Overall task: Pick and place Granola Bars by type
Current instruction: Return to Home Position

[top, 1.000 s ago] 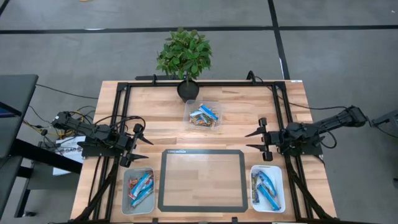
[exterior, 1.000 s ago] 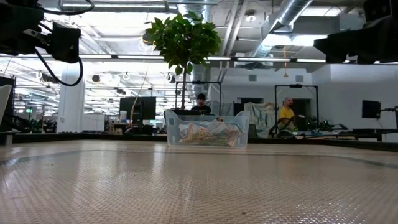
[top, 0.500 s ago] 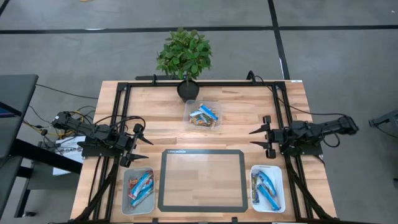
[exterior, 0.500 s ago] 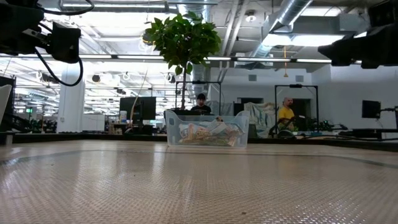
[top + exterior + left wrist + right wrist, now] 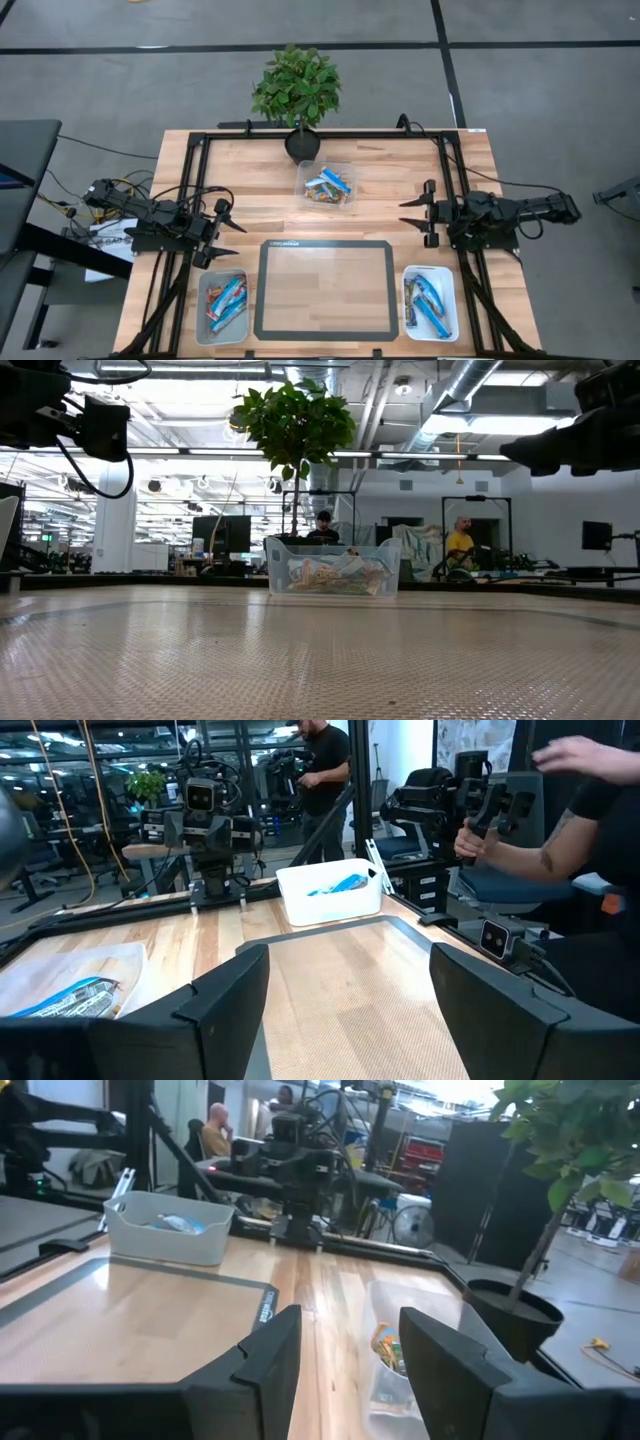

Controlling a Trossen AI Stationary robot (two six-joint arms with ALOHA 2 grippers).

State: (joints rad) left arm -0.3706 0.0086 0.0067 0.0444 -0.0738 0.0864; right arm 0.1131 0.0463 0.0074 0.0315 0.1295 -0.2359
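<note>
Left hand and right hand hang part open and empty at opposite sides of the surface (parked clear, I judge). No loose Granola Bars remain: all sit in the far clear bin, the near-left bin or the near-right bin.

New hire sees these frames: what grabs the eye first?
The green potted plant at rear centre, with the clear plastic bin of mixed wrapped granola bars in front. One grey and one white plastic bin at the front corners hold mostly blue bars; left arm and right arm flank the wooden table, jaws open.
</note>
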